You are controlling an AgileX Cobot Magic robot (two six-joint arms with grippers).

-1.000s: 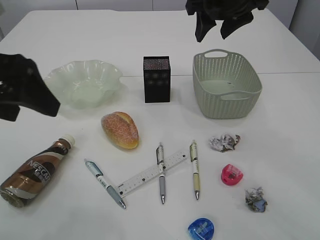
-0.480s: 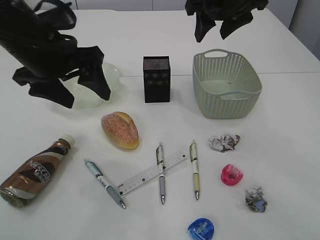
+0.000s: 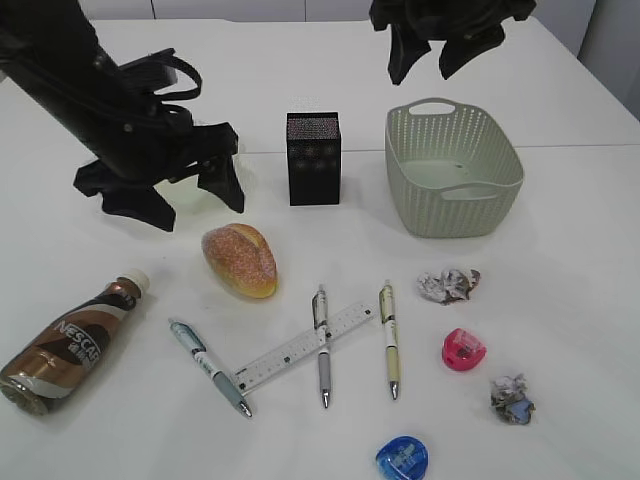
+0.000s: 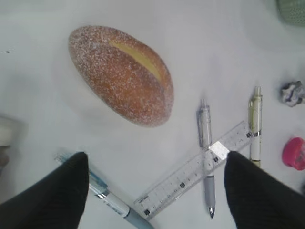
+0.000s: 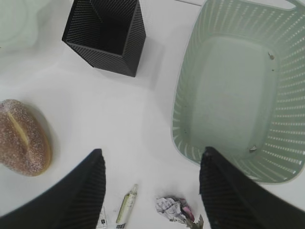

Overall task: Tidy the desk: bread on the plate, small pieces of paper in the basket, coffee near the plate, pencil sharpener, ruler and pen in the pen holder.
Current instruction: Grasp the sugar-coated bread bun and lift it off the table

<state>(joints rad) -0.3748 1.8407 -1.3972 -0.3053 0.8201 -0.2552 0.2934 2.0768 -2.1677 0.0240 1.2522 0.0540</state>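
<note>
The bread [image 4: 121,76] is what I am lined up on: an oval, golden-brown roll dusted with white specks, with a pale yellow slit along its top. In my left wrist view it lies flat on the white table [image 3: 560,200], ahead of the jaws and a little toward the left finger, touching neither. My left gripper [image 3: 190,195] hangs above it with the jaws spread wide and nothing between them.

Nearer the jaws, between the 2 fingertips, I see the clear ruler [image 4: 195,171] lying at a slant with a grey pen [image 4: 206,157] crossing over it. A yellowish pen [image 4: 255,124] lies just beside the right finger, and a blue-and-white pen [image 4: 112,202] sits close to the left finger. Beyond the right finger are a crumpled paper ball [image 4: 293,93] and a pink pencil sharpener [image 4: 294,153].

From the exterior view, the glass plate [image 3: 215,140] is mostly hidden behind my left arm. The coffee bottle [image 3: 70,340] lies on its side at the near left. A blue pencil sharpener [image 3: 402,458] and a 2nd paper ball [image 3: 511,399] lie near the front edge.

My right gripper [image 3: 430,55] hovers high, jaws parted and empty. Ahead of its jaws in the right wrist view sit the black pen holder [image 5: 105,36], toward the left finger, and the pale green basket [image 5: 186,95], toward the right finger.
</note>
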